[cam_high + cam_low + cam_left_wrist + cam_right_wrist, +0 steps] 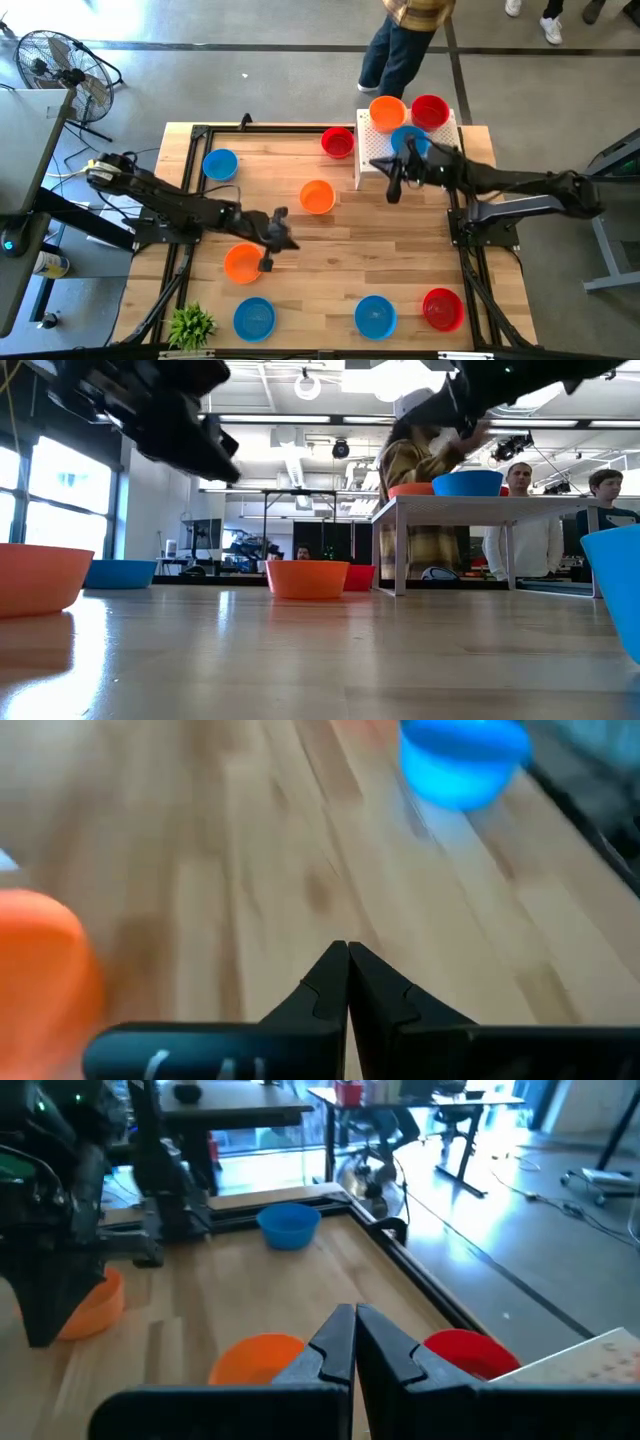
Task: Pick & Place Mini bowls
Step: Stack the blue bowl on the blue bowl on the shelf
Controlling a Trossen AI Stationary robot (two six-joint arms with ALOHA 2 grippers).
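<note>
Left gripper [268, 262], jaws together and empty, beside orange bowl [242, 262]: open before descending over its rim.

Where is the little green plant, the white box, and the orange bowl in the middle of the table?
green plant [190, 324], high view, middle of its leaves.
white box [364, 152], high view, bare perforated top near its left edge.
orange bowl [317, 197], high view, centre of its inside.

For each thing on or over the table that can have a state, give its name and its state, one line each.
Left gripper: shut, empty, over the table near an orange bowl.
Right gripper: shut, empty, beside the white box.
Bowls on the box: three, upright.
Bowls on the table: seven, upright, apart.
</note>
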